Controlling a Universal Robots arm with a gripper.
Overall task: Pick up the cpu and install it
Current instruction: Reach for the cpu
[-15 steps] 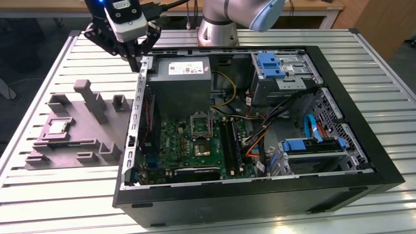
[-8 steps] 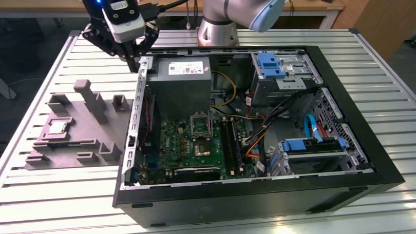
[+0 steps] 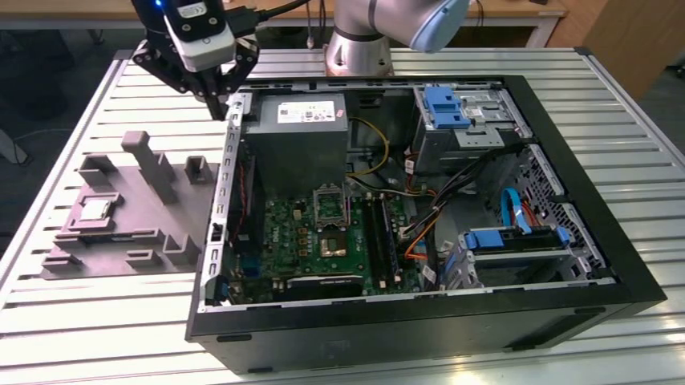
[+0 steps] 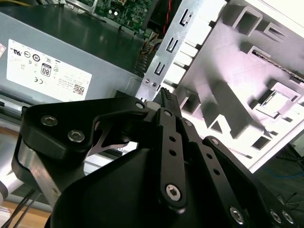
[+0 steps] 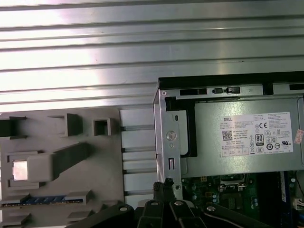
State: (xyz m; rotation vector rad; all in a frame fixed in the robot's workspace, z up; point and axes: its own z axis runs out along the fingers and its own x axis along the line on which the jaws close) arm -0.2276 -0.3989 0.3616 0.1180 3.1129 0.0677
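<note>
The cpu [image 3: 95,210] is a small pale square lying flat in a recess of the grey holder block [image 3: 150,216] at the exterior view's left, outside the case. In the first wrist view the cpu [image 5: 20,169] shines bright in the same block. My gripper [image 3: 223,108] hangs shut with nothing in it over the case's metal side wall, between the block and the power supply. Its black fingertips [image 5: 165,186] meet at one point. The metal-framed socket [image 3: 334,245] sits bare on the green motherboard inside the case.
The open black computer case [image 3: 599,241] lies on a slatted metal table [image 3: 86,321]. A big grey power supply [image 3: 300,136] with a white label stands just beside my gripper. Drive bays with blue clips [image 3: 444,108], cables and upright pegs [image 3: 144,160] on the holder block stand nearby.
</note>
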